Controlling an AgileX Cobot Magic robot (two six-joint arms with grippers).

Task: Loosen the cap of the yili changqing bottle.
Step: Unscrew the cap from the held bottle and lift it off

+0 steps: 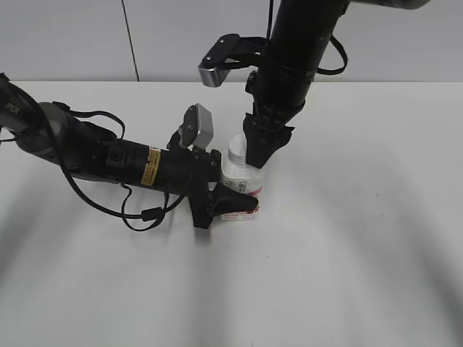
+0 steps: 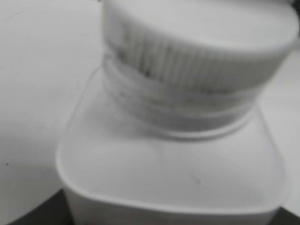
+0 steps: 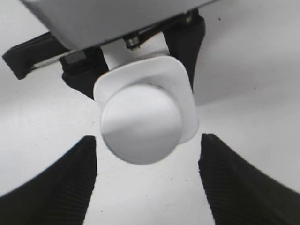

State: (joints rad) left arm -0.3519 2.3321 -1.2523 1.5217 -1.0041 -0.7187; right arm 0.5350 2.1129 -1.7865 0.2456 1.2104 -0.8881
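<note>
The yili changqing bottle [image 1: 242, 181], white with a pink-red label, stands upright on the white table. My left gripper [image 1: 233, 202] reaches in low from the left and is shut on the bottle's lower body. In the left wrist view the bottle's shoulder [image 2: 173, 164] and the ribbed white cap [image 2: 197, 42] fill the frame. The cap [image 1: 237, 149] sits on the neck. My right gripper [image 1: 260, 153] hangs down from above, open. In the right wrist view its fingers [image 3: 147, 145] flank the cap [image 3: 140, 124] with gaps on both sides, not touching it.
The white table [image 1: 362, 238] runs to a pale wall at the back. The left arm and its cables [image 1: 108, 159] lie low across the left side. The left wrist camera's silver housing [image 3: 108, 18] sits just to the left of the bottle.
</note>
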